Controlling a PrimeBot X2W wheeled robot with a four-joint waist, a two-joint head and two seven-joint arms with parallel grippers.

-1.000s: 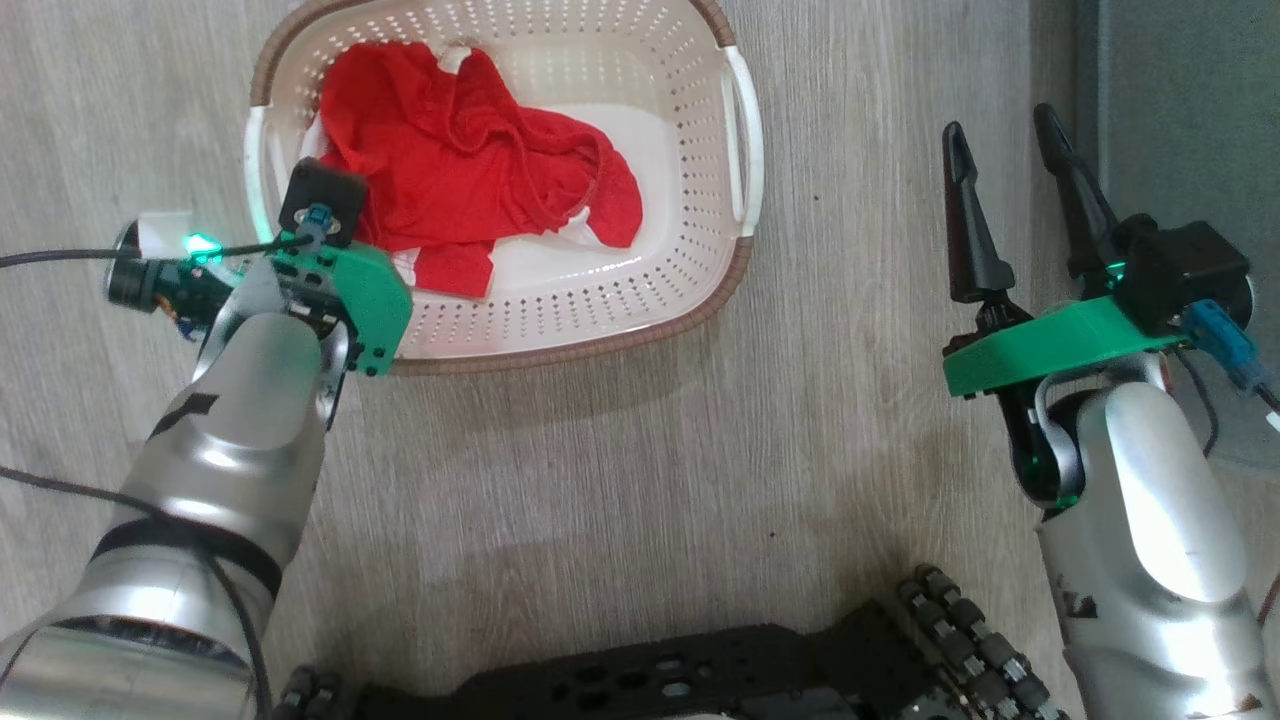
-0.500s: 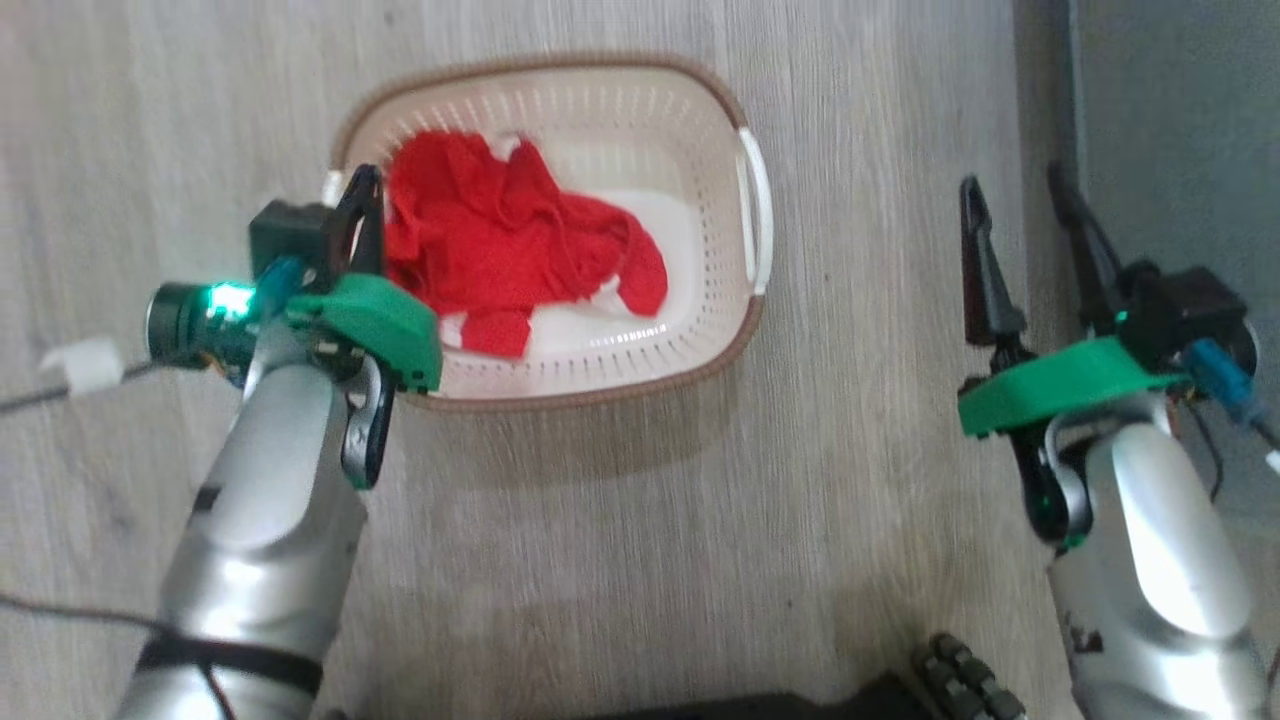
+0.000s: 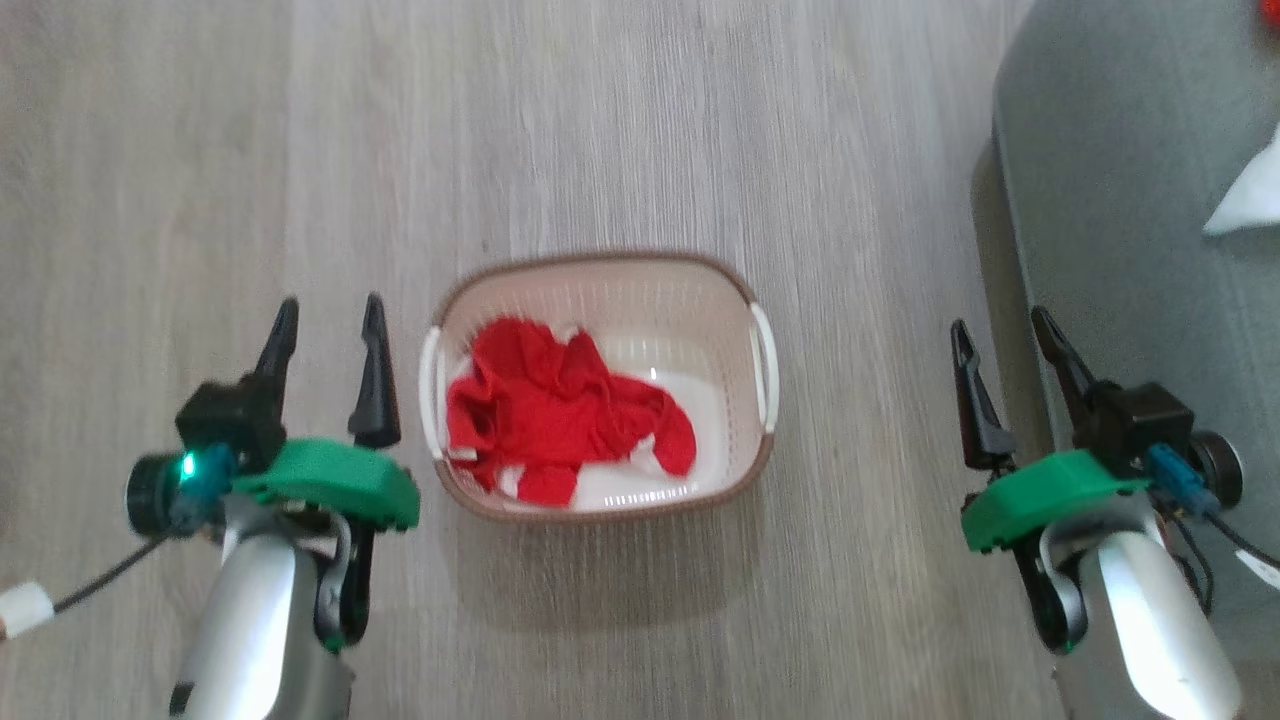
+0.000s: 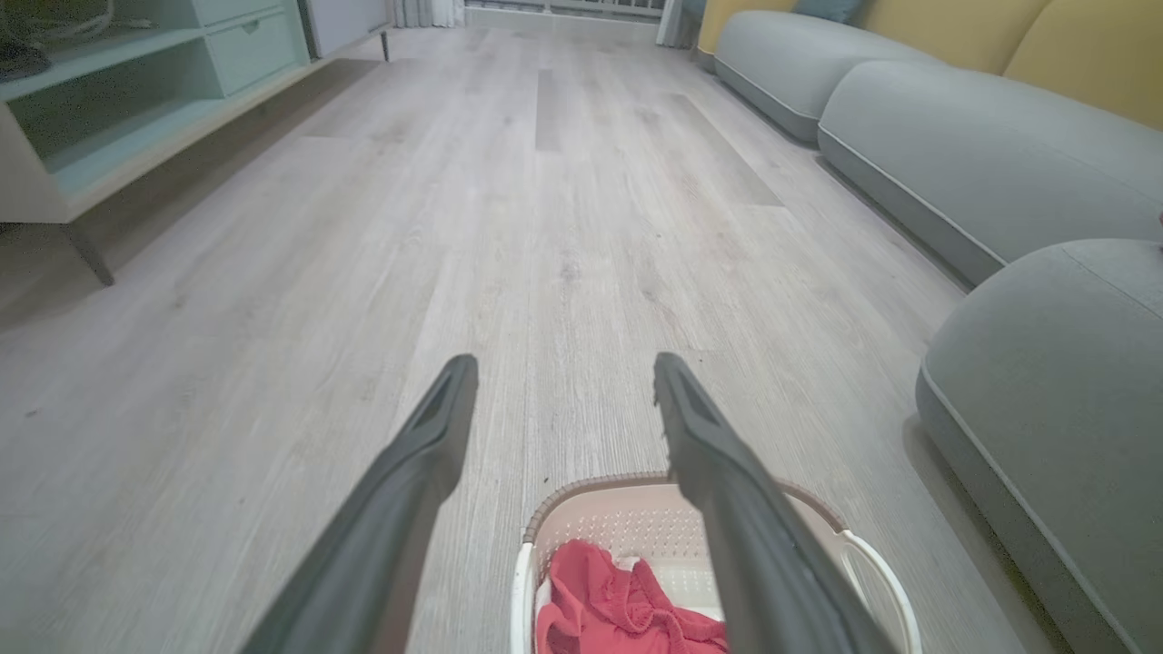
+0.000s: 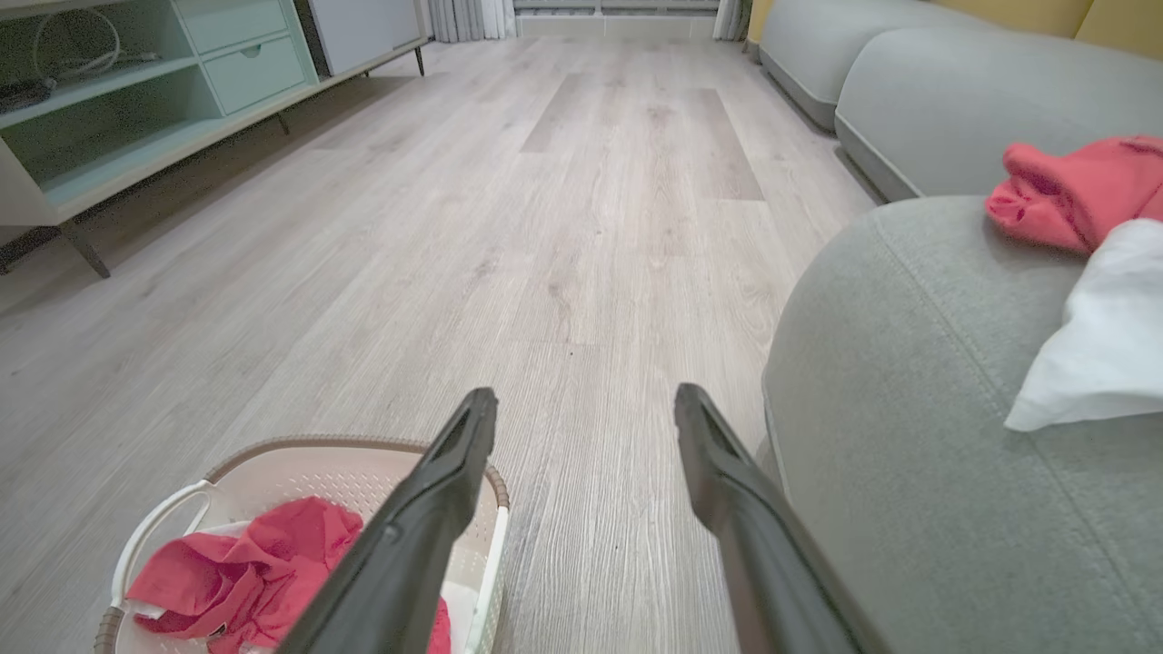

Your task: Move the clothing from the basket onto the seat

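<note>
The cream basket [image 3: 740, 300] with its brown rim stands on the wood floor and holds crumpled red clothing [image 3: 560, 410] over a white piece. It also appears low in the left wrist view, basket [image 4: 627, 522] and red clothing [image 4: 618, 609], and in the right wrist view, basket [image 5: 318, 463] and clothing [image 5: 245, 572]. My left gripper [image 3: 330, 315] is open beside the basket's left side, empty. My right gripper [image 3: 1000, 330] is open to the basket's right, at the edge of the grey-green seat [image 3: 1120, 200]. On the seat [image 5: 909, 409] lie a red garment [image 5: 1072, 191] and a white cloth [image 5: 1104, 345].
More grey sofa sections [image 4: 954, 154] with yellow back cushions line the right side of the room. A pale green low cabinet [image 5: 118, 100] on legs stands along the left. Open wood floor [image 3: 600, 130] stretches beyond the basket.
The head camera has pulled back and up, so the basket looks smaller and lower. My left gripper has come out from over the basket's left rim and now points up beside it, open and empty.
</note>
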